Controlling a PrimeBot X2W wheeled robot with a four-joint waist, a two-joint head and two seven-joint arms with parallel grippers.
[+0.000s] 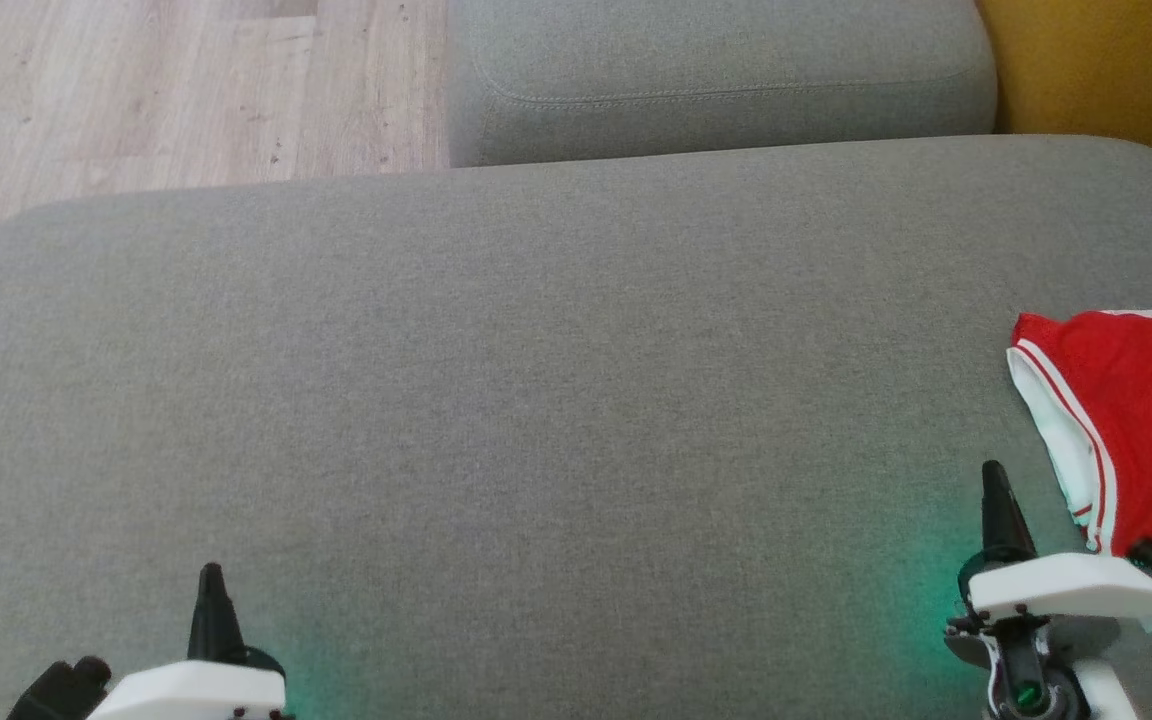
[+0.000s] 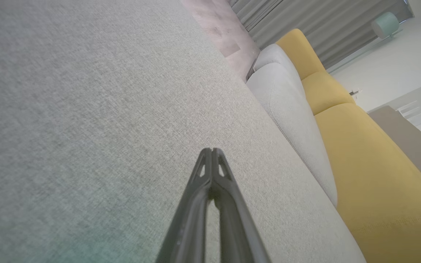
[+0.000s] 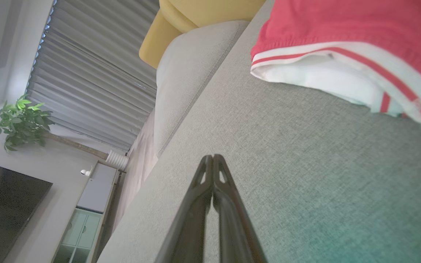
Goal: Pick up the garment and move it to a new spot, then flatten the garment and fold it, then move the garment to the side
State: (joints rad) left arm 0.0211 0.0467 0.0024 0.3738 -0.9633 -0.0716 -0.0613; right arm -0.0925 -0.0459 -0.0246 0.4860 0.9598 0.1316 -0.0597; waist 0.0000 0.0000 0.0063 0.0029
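The left claw [image 1: 211,578] and the right claw [image 1: 994,478] hang clenched and empty over the grey sofa cushion [image 1: 536,400], seemingly parked because the red, white-trimmed garment [image 1: 1136,420] already lies set aside at the near right

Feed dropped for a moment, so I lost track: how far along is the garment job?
Done, it seems: the red garment lies at the right edge of the grey cushion, fairly flat, possibly folded; I cannot be sure. In hand: nothing; the left gripper and right gripper are shut and empty, fingertips apart from the cloth. Left: at most checking the fold.
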